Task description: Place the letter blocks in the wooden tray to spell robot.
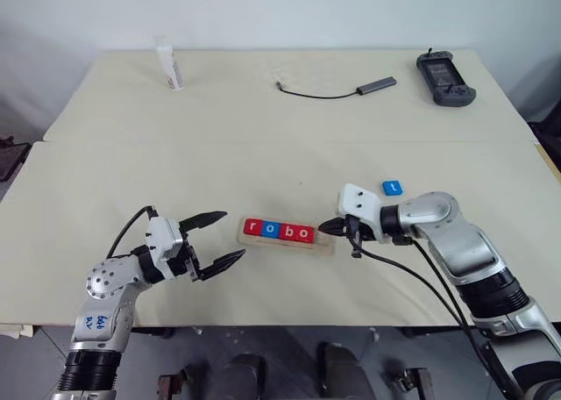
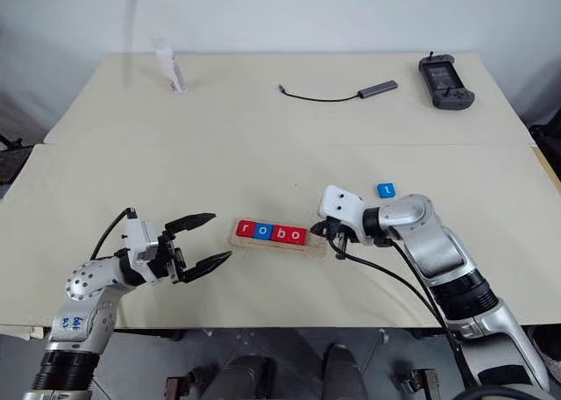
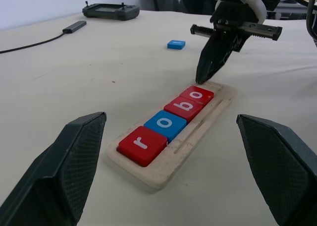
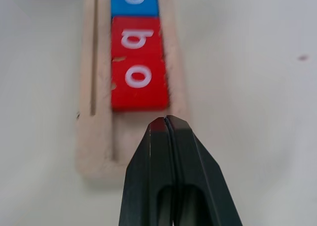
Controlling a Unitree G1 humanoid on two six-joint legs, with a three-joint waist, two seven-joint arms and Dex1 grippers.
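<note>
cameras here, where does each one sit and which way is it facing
Left eye view: on the head, looking forward and down at the table; both arms show, left gripper open, right gripper shut.
Right eye view: beside it, same scene.
Left wrist view: on the left wrist, looking between its own fingers along the wooden tray, with the right gripper at the far end.
Right wrist view: on the right wrist, looking down its shut fingers at the tray's empty end.
Shared: the tray's four letter blocks; the loose t block shows in three.

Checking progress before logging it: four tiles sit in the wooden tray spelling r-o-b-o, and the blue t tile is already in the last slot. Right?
Not quite. The blue t tile still lies on the table, beyond the right gripper; the left eye view shows it. The wooden tray does hold r-o-b-o, last slot empty.
</note>
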